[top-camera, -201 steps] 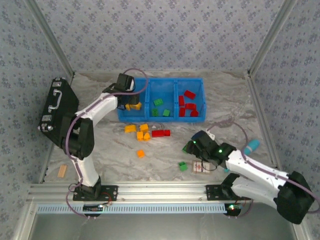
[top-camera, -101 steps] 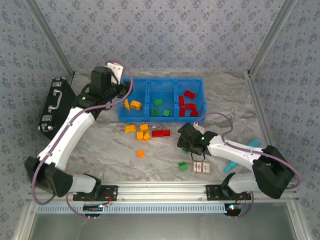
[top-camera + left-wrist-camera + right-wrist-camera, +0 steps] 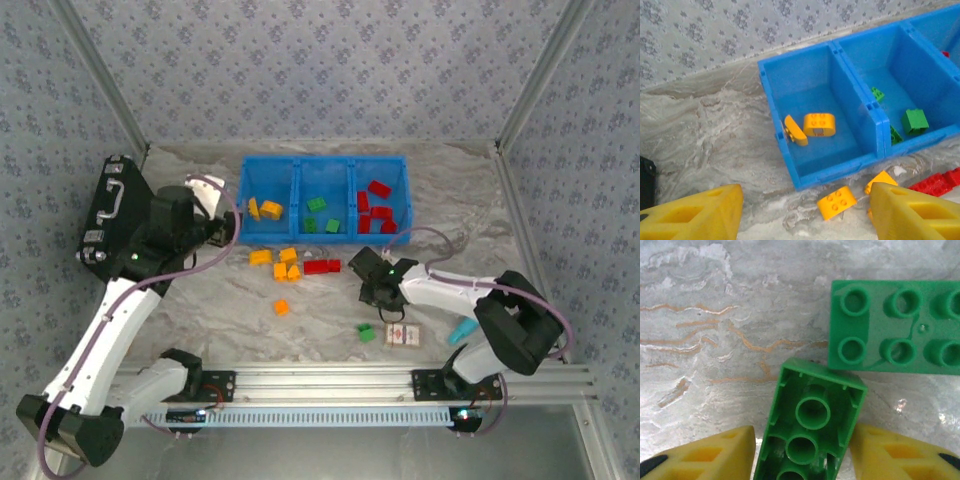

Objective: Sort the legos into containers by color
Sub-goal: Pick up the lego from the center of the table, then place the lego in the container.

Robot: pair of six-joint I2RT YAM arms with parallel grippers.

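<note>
The containers are three compartments of a blue bin [image 3: 322, 160]: yellow legos [image 3: 819, 124] on the left, green [image 3: 915, 120] in the middle, red [image 3: 378, 205] on the right. Loose orange legos [image 3: 285, 262], a red one [image 3: 321, 266] and a green one [image 3: 367, 332] lie in front of it. My left gripper [image 3: 215, 225] hovers open off the bin's left front corner, above an orange brick [image 3: 836, 202]. My right gripper [image 3: 377, 290] is down on the table, closing on an upturned green lego [image 3: 810, 425]. A second green brick [image 3: 895, 332] lies studs-up just beyond it.
A black case [image 3: 112, 215] lies at the left wall behind my left arm. A red-and-white card box [image 3: 402, 335] and a teal stick [image 3: 462, 330] lie near the right arm's base. Another orange brick [image 3: 282, 307] lies alone in the mid-table.
My left arm has drawn back from over the bin's left compartment toward the left. My right gripper has moved slightly left, and is closing on the green lego.
</note>
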